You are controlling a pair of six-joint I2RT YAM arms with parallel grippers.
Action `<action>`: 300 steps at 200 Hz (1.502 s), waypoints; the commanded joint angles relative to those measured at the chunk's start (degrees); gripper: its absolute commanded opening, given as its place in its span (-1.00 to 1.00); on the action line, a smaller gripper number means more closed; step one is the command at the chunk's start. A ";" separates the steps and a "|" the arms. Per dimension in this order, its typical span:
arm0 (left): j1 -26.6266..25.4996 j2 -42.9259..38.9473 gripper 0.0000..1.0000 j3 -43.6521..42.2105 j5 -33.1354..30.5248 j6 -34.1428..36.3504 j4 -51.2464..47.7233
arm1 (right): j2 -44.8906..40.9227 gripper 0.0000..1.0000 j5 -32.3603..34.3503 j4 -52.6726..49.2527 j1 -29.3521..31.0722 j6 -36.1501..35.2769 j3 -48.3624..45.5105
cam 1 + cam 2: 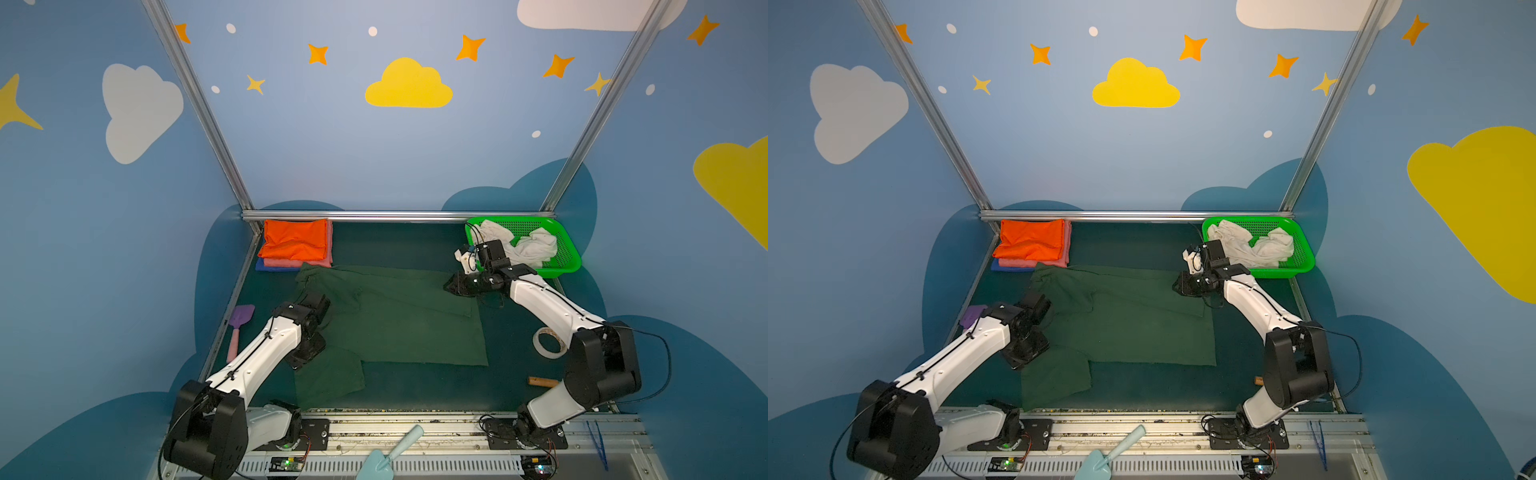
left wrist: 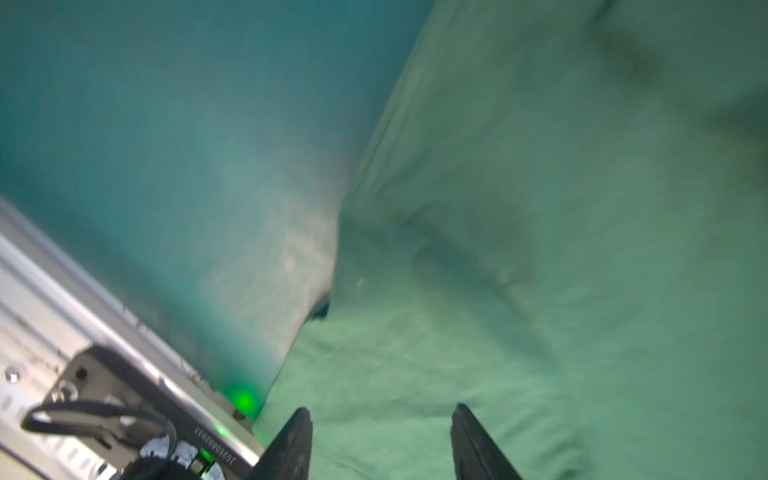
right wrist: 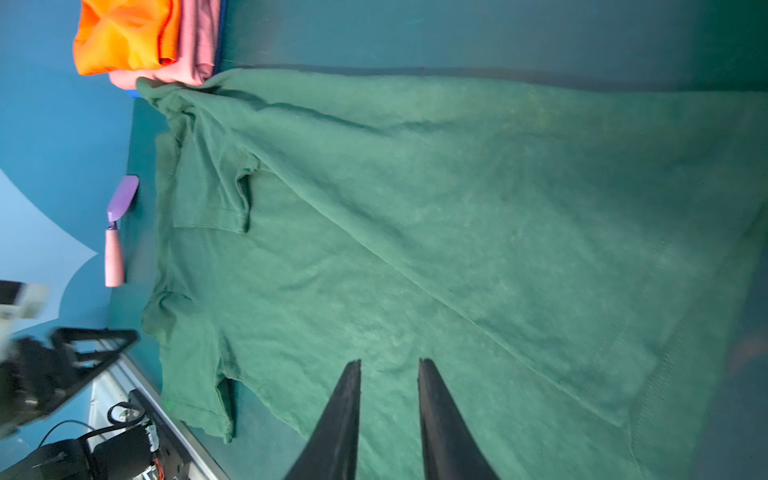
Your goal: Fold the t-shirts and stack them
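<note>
Teal table [image 1: 395, 245] has the dark green t-shirt [image 1: 399, 320] spread in its middle, left gripper [image 2: 382, 436] wide and right gripper [image 3: 388, 415] narrow above it, both empty; next they should pinch edges to fold.

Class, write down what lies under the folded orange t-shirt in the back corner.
A folded pink t-shirt lies directly under the orange t-shirt, with a blue t-shirt beneath that. Only their edges show; the rest is covered.
</note>
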 commanded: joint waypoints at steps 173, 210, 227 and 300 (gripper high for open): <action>-16.39 -4.18 0.05 -17.59 4.58 -21.83 6.23 | -1.37 -0.45 -2.88 -2.04 0.81 0.35 2.49; -16.43 -2.46 -0.25 -18.83 3.08 -22.32 10.00 | -3.98 -0.45 -1.38 -3.13 1.03 0.36 1.12; -16.45 -1.44 -0.36 -19.85 3.59 -22.32 11.90 | -5.68 -0.44 -0.28 -3.37 1.02 0.62 -0.36; -16.59 -10.41 -0.90 -20.61 1.07 -23.04 9.37 | -10.17 -0.44 1.85 -5.04 1.04 1.45 -5.55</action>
